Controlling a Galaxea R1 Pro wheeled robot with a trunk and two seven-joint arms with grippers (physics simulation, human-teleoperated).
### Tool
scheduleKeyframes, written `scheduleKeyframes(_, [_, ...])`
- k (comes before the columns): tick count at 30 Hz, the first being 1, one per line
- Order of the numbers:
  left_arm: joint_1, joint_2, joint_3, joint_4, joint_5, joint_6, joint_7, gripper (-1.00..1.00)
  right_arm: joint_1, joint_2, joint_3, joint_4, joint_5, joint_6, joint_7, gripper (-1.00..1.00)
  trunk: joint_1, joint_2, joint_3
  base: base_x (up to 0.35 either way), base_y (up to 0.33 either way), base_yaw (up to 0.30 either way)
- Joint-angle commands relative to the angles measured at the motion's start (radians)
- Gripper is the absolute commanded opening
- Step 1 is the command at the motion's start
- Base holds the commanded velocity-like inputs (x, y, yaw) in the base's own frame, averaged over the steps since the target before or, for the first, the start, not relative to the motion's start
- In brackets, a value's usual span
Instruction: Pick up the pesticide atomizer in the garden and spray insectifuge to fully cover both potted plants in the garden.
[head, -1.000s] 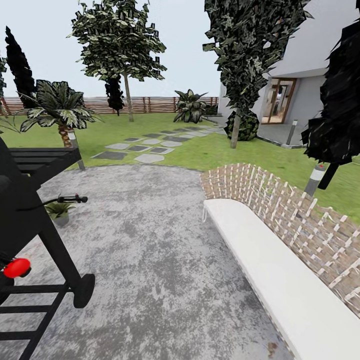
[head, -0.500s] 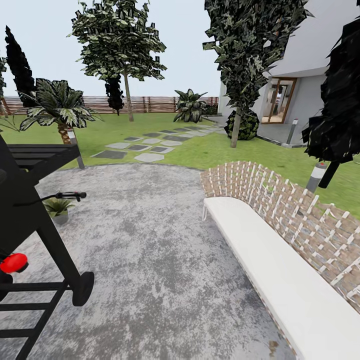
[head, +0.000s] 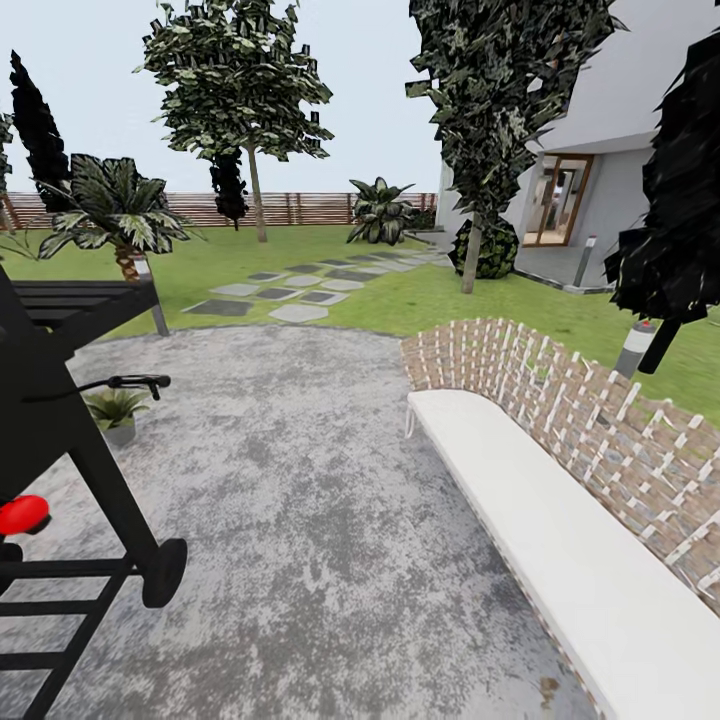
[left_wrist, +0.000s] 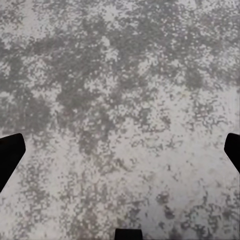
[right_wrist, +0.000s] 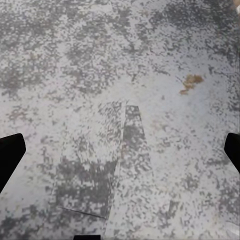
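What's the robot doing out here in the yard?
It is on the grey paved patio and holding nothing right now. Both wrist views look down at bare paving, with each end effector's dark fingers spread wide at the picture edges. One small potted plant sits on the patio behind the black grill, and a long woven bench runs along the right side. The spraying has not begun.

grey patio (head: 300, 480), potted plant (head: 115, 411), grill (head: 60, 470)
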Motion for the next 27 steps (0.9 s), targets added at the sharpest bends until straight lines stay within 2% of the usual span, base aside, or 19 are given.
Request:
scheduleKeyframes(1, [-0.001,0.000,0.001,0.000,0.002,-0.003,-0.001,1.00,-0.001,0.000,0.000,0.000,0.000,-0.003,-0.001,1.00,0.004,-0.008,-0.004,0.000,0.000,0.000])
scheduleKeyframes(13, [-0.024,-0.006,-0.004,-0.025,0.000,0.003,-0.004,1.00,-0.001,0.003,0.001,-0.023,-0.002,-0.004,0.008,1.00,0.050,-0.092,-0.042,0.000,0.000,0.000])
scheduleKeyframes(22, [-0.084,-0.005,-0.007,-0.050,-0.002,0.011,-0.013,1.00,-0.001,0.008,0.002,-0.104,-0.003,-0.023,0.010,1.00,0.084,-0.155,-0.070,0.000,0.000,0.000])
scheduleKeyframes(27, [-0.084,-0.003,0.000,-0.042,0.001,0.008,-0.013,1.00,-0.001,0.008,0.003,-0.106,0.000,-0.025,0.010,1.00,0.104,-0.190,-0.086,0.000,0.000,0.000])
